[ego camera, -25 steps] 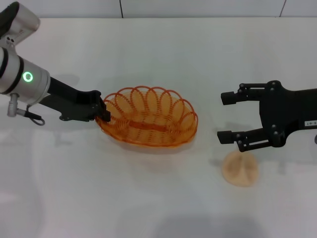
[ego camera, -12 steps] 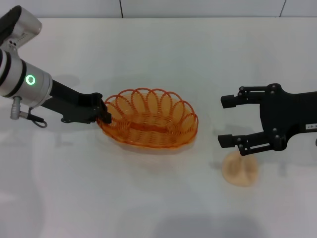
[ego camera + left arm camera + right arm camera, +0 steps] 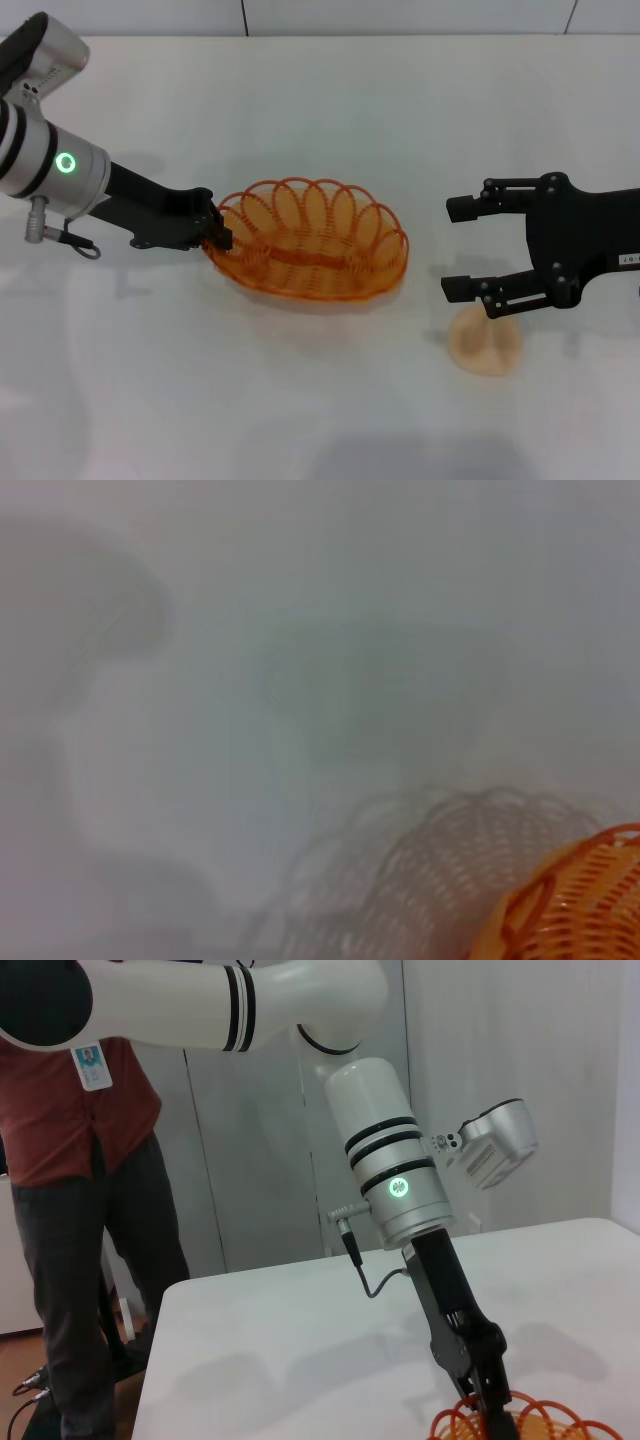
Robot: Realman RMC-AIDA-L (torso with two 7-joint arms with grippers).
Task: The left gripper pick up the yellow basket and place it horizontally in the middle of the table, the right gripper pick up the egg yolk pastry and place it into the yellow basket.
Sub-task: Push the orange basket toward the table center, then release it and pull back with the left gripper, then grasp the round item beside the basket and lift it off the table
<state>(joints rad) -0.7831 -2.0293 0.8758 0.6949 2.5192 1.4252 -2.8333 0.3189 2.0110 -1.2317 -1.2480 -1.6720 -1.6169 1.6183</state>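
Note:
The yellow basket point(image 3: 310, 252), an oval of orange-amber looped wire, lies lengthwise near the middle of the white table point(image 3: 330, 110). My left gripper point(image 3: 216, 236) is shut on the rim at the basket's left end. A corner of the basket point(image 3: 570, 900) shows in the left wrist view, and its rim point(image 3: 520, 1422) in the right wrist view below the left arm. The egg yolk pastry point(image 3: 484, 340), a pale beige bun, rests on the table right of the basket. My right gripper point(image 3: 462, 248) hovers open just above and behind the pastry, with nothing between its fingers.
A person in a red shirt point(image 3: 80, 1110) stands to the left of the table. The table's far edge point(image 3: 320, 37) runs along the top of the head view.
The left gripper has carried the basket slightly to the right. The right gripper has barely moved, still open.

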